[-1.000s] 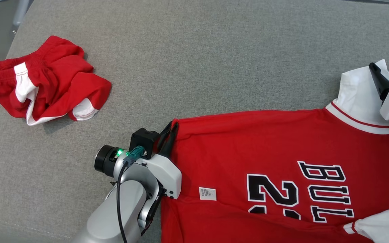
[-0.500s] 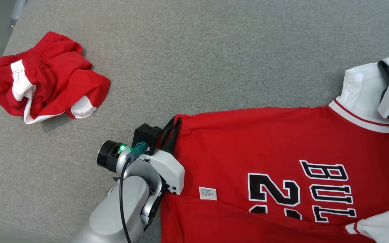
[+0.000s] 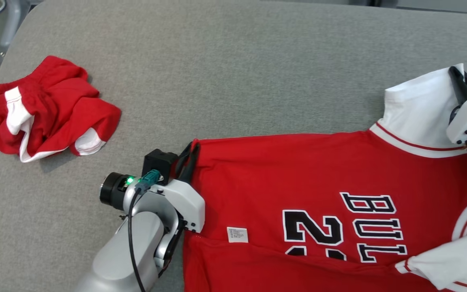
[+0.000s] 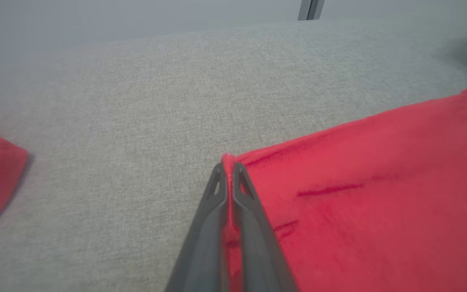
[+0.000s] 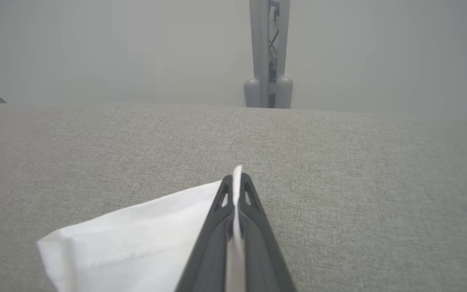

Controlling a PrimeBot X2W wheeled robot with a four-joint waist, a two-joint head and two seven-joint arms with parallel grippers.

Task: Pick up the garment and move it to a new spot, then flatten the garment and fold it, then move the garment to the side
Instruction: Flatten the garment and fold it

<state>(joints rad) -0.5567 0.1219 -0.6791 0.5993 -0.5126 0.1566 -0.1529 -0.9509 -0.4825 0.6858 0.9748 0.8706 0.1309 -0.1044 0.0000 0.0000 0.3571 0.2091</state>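
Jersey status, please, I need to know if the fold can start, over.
Left gripper shut on jersey hem corner. Right gripper shut on white sleeve. Jersey mostly flat, number up. Shorts lie apart, far left, not blocking.

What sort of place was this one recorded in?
Probably a lab-style folding station, not a home: a wide grey fabric-covered table, a bare metal stand beyond its edge, and a red jersey and crumpled red shorts laid out.
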